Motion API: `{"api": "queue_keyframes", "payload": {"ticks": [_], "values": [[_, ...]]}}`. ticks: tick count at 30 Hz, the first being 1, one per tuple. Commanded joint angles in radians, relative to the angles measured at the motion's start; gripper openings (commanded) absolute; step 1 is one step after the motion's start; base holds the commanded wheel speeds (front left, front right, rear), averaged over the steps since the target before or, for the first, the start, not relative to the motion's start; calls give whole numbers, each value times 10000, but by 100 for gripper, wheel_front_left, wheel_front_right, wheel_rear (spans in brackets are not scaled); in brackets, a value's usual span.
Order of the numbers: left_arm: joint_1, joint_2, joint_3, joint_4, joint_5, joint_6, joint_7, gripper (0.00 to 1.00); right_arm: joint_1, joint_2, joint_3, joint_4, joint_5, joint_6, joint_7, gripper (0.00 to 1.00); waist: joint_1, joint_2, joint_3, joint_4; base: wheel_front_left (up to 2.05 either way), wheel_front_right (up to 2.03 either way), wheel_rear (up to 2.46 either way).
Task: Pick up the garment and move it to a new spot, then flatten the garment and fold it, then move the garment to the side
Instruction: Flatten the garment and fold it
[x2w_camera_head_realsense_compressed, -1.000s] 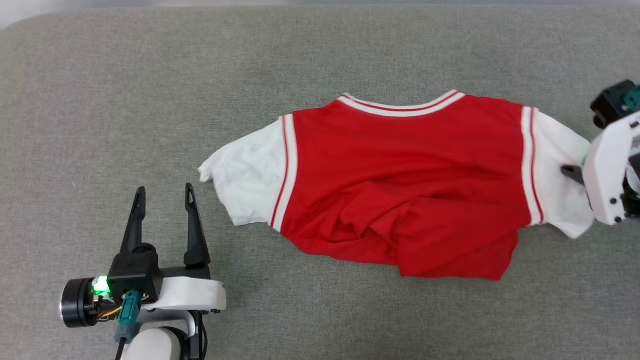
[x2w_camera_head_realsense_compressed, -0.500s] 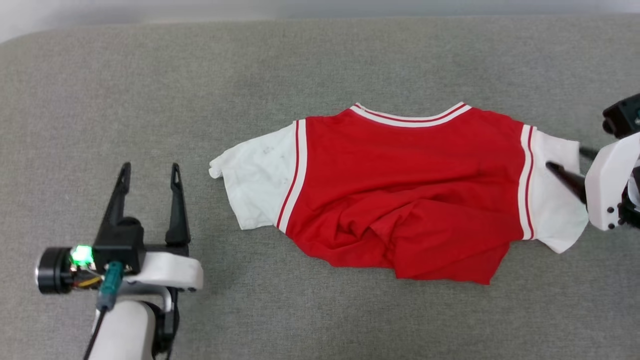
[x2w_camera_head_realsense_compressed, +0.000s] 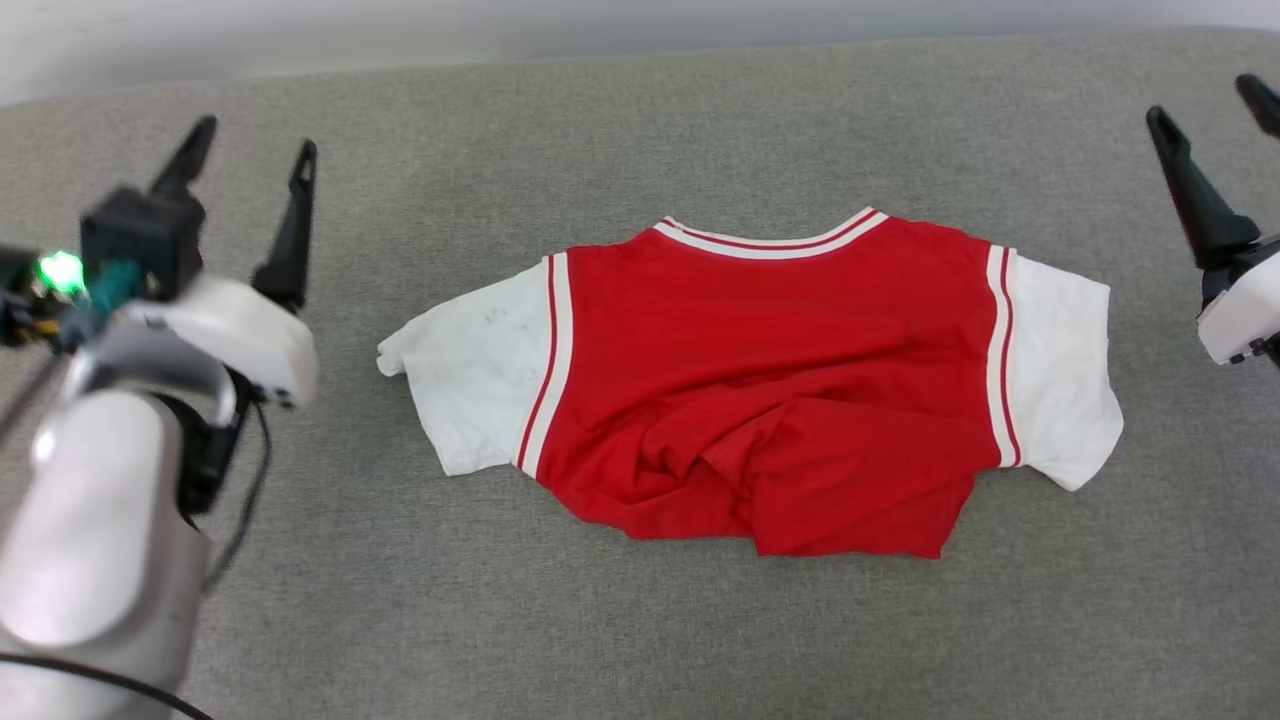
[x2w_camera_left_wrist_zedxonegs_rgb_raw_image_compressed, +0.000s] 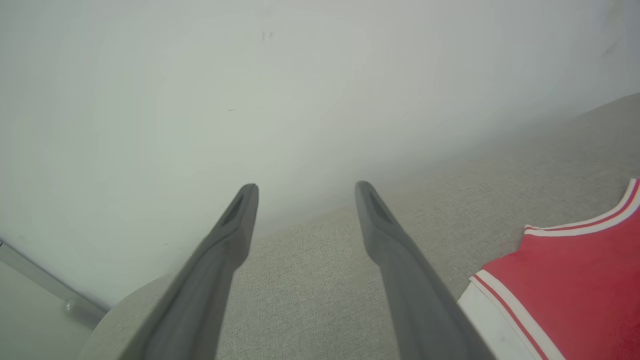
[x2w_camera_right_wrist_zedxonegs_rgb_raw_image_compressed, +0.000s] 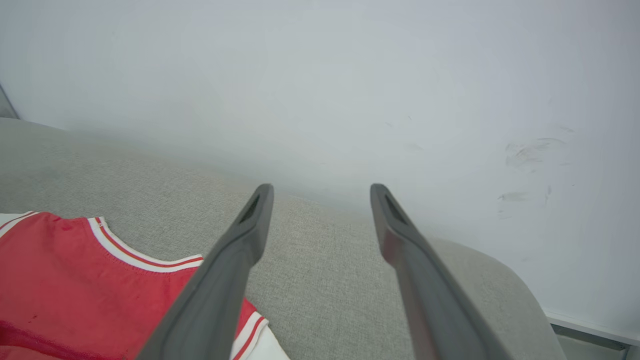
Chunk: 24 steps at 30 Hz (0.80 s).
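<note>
Right tool (x2w_camera_head_realsense_compressed: 1205, 100) has let go of the white sleeve (x2w_camera_head_realsense_compressed: 1060, 370) and risen to 2 o'clock, fingers spread, empty; left tool (x2w_camera_head_realsense_compressed: 256, 137) has swung up to 10 o'clock, also wide open & empty. Garment (x2w_camera_head_realsense_compressed: 760, 380) lies mid-table (x2w_camera_head_realsense_compressed: 640, 130), collar toward 12, hem rumpled at 6. Wrist views add a pale wall (x2w_camera_left_wrist_zedxonegs_rgb_raw_image_compressed: 150, 100) beyond the table edge, scuffed in the right one; each tool's inner finger hides part of the garment

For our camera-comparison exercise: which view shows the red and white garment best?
The head view: the whole garment lies on the grey surface, both white sleeves and rumpled hem visible. The left wrist view catches one shoulder part at its lower right; the right wrist view shows striped collar trim at its lower left.
</note>
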Motion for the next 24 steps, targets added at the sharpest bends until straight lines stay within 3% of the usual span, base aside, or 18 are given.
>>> {"api": "queue_keyframes", "payload": {"ticks": [1,6,11,17,24], "values": [[-235,178,-53,29,-86,-103,270,100,235,146,-227,-63,-181,-7,-113,100,-1,0,30,-52,0,0,0],[-1310,1007,-799,172,-1089,-442,2578,100,1153,827,-1766,-770,-1384,-7,-371,100,-1,0,137,-260,0,0,0],[-2137,2340,-2617,-14,-2924,-465,5102,100,2156,1559,-2911,-1849,-2318,-7,-388,100,-1,0,319,-499,0,0,0],[-3107,3591,-4655,-65,-4695,-468,7202,100,2734,2160,-3547,-2894,-2995,-7,55,100,-1,0,698,-724,0,0,0],[-4248,4282,-6672,219,-6279,-470,9183,100,2829,2505,-3801,-3642,-3331,-7,465,100,-1,0,1250,-972,0,0,0]]}}
